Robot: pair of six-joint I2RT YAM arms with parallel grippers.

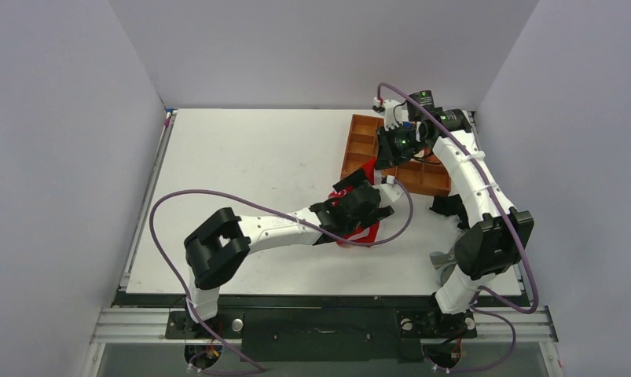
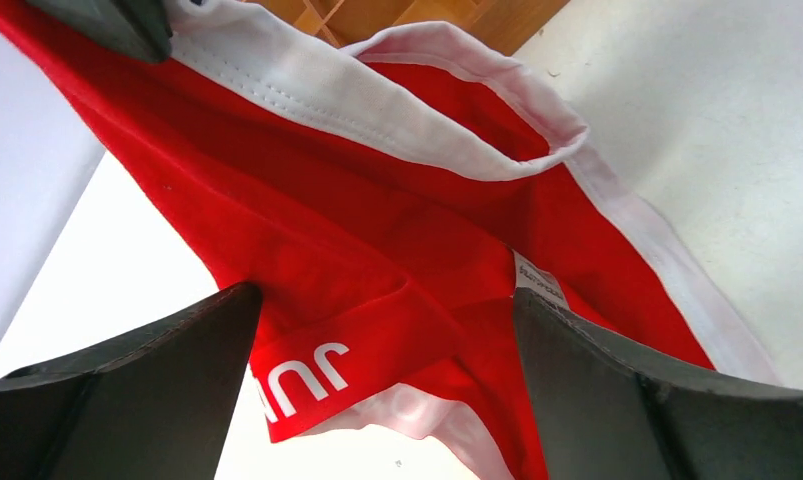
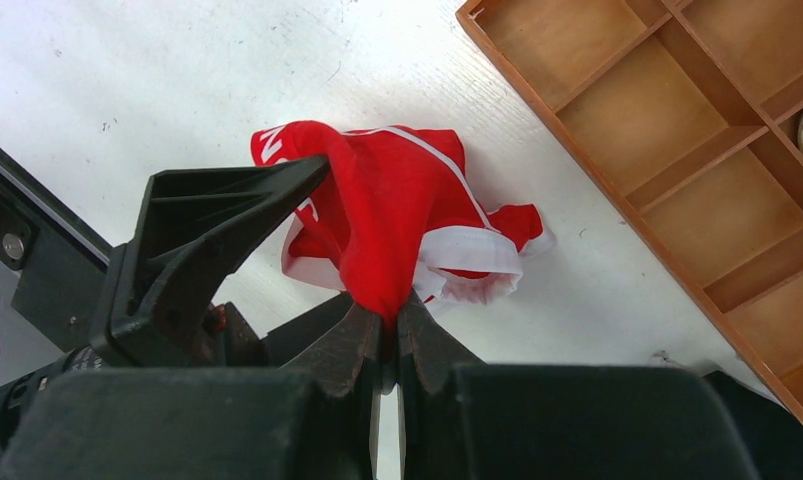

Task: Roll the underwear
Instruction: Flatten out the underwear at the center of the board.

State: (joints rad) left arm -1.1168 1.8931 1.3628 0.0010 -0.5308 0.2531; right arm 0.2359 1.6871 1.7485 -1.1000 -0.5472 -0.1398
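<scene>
The right hand (image 3: 387, 330), closest in its own view, is clamped on a raised fold of the red underwear (image 3: 387, 200), the rest bunched on the white surface (image 3: 177, 60). The left hand (image 2: 385, 300) gapes around the hanging cloth. That thin pinch may slip, or the two hands collide. The compartmented wooden tray (image 3: 677, 150) lies just beside, its rim liable to snag trim.

Matt red cloth underwear (image 3: 387, 215); smooth wooden tray (image 3: 667, 160).

White letters "JU", upside down, on the red underwear (image 2: 377, 270); print on its small white tag (image 2: 539, 286) illegible.
</scene>
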